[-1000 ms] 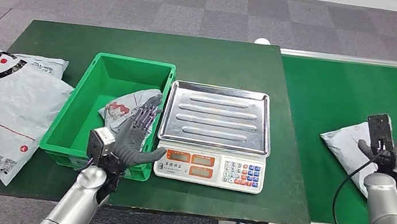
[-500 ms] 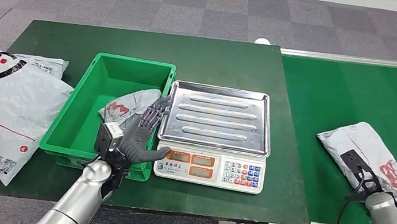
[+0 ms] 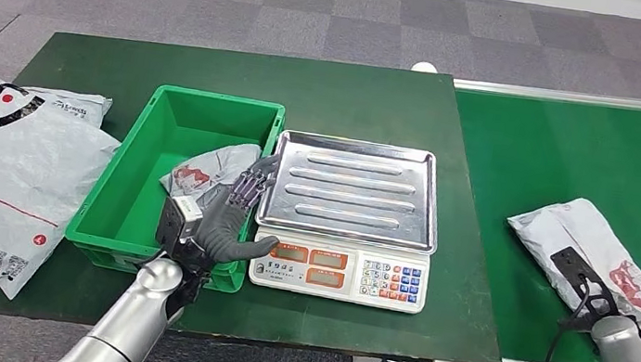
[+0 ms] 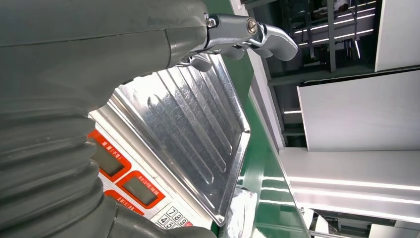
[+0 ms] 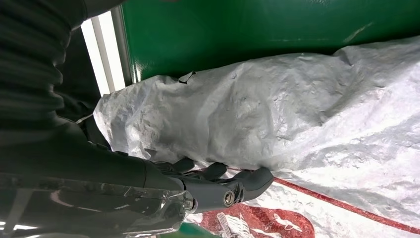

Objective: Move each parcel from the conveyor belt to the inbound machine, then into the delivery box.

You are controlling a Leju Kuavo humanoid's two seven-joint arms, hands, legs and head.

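- right hand (image 5: pixel 218 186) lies on the grey parcel (image 3: pixel 591 264) on the conveyor belt (image 3: pixel 572 158), fingers pressed onto the wrinkled film in the right wrist view; a closed grip isn't visible, so I cannot tell whether it holds the bag or just rests on it
- judged: this is the pickup step for this parcel, hand placed near the bag's near end so it can be lifted toward the scale
- left hand (image 3: pixel 224 210) hovers over the seam between the green box (image 3: pixel 122 202) and the scale (image 3: pixel 337 272), fingers spread wide, holding nothing (looks parked, ready to receive or steady)
- 1 parcel in box (image 3: pixel 206 171) already sits against the box's right wall, so part of the task looks done
- steel tray (image 3: pixel 348 189) of the scale is bare, ready for the next bag
- 2 large grey bags (image 3: pixel 0 167) lie on the table (image 3: pixel 355 101) left of the box, touching or just beside it; not in the route
- edges: table edge meets the belt just right of the scale, parcel must cross that seam; the tray has a raised rim, so the bag needs lift
- room: open belt around the parcel, bare table behind the scale; the left hand sits near the tray's left rim, a possible snag for a drop
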